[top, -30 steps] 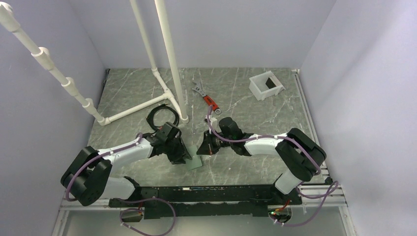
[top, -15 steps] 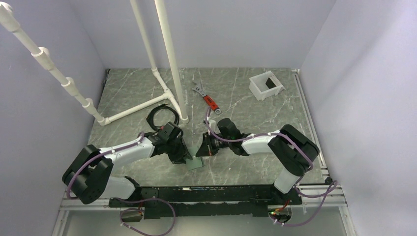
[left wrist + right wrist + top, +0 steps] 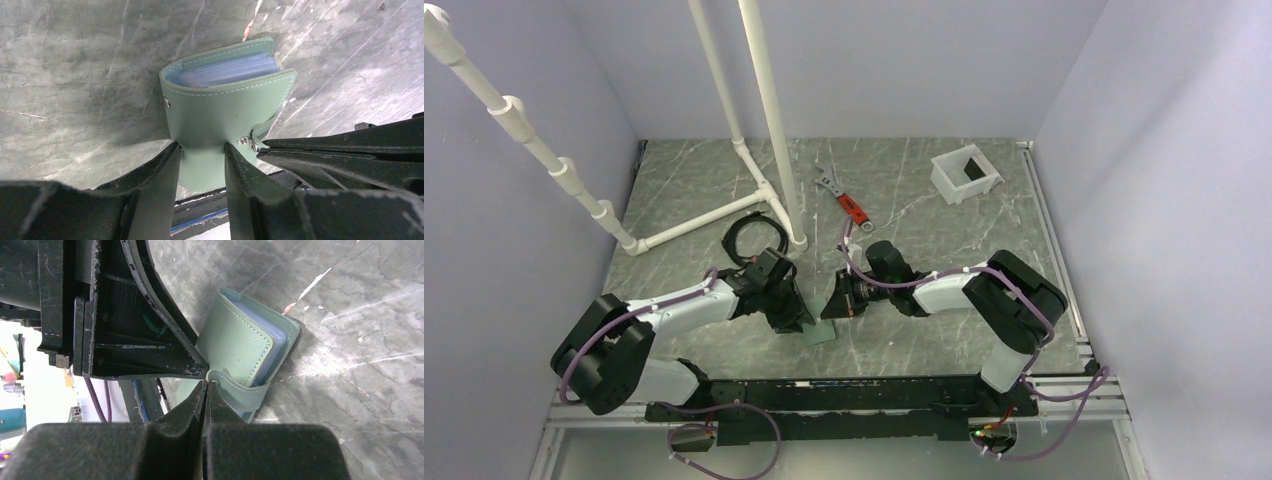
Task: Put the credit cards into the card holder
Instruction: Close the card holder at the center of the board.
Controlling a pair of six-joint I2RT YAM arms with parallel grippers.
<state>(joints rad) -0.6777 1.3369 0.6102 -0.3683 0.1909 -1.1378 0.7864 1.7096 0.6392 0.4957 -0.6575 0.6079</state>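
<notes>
The card holder (image 3: 220, 107) is pictured near the front middle of the grey marbled counter (image 3: 904, 200), flanked by both arms. It is folded almost shut and lies tilted against the surface.

No loose credit cards are seen anywhere on the counter in the overhead view. Pale blue layers (image 3: 230, 70) are stacked between the holder's covers, though it cannot be told whether they are cards or clear sleeves, and no tan-brown card can be made out. The loading is therefore judged to be largely done, with only the fastening of the holder left.

The left tool (image 3: 202, 160) is set half-parted astride the lower edge of the upper cover. Whether that cover is actually pinched cannot be told.

The right tool (image 3: 205, 385) is clenched tight, its tips brought against the end of the closing strap (image 3: 240, 390). Whether the strap is caught between them is not shown.

The holder is shown as soft grey-green leather with pale stitching along its edges. A metal snap stud (image 3: 242, 141) is set by the strap, which curls loose and unfastened around the open side.
</notes>
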